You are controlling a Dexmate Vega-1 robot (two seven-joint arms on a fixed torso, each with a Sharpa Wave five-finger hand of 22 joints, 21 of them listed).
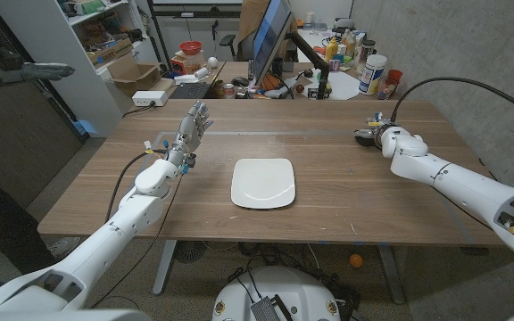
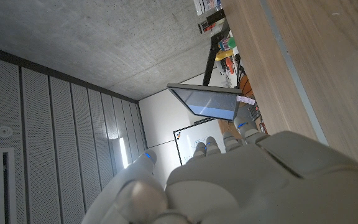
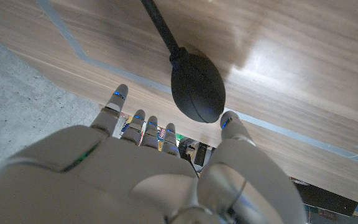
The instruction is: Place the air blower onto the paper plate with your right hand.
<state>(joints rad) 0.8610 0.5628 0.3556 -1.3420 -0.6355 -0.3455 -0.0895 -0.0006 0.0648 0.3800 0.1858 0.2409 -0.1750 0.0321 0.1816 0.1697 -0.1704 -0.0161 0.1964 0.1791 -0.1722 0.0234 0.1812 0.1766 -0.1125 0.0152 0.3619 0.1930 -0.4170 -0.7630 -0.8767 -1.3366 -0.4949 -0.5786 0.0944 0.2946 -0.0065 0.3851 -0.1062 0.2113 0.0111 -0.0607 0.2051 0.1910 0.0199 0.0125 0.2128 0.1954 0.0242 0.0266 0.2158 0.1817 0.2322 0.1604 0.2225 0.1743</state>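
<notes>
The white paper plate point(image 1: 263, 183) lies nearest, at the middle of the wooden table point(image 1: 328, 192), with nothing on it. To its left, the left hand point(image 1: 188, 130) is raised over the table with its fingers apart and pointing away from the robot, holding nothing; the left wrist view shows the palm side of this hand point(image 2: 253, 180) against the concrete wall and a tilted monitor point(image 2: 207, 101).

Across the table, well apart from the plate, the right hand point(image 1: 375, 135) sits near the far right part of the tabletop. In the right wrist view, its fingers point(image 3: 114, 107) are spread and the thumb point(image 3: 232, 123) stands apart from them, with the black air blower point(image 3: 194, 87) lying on the wood just beyond the fingertips, between thumb and fingers. The bulb is close to the thumb tip, but whether they touch cannot be told; the hand grips nothing. The blower's thin nozzle points away from the hand.

Beyond the table stand a cluttered desk with a monitor point(image 1: 270, 36) and bottles.
</notes>
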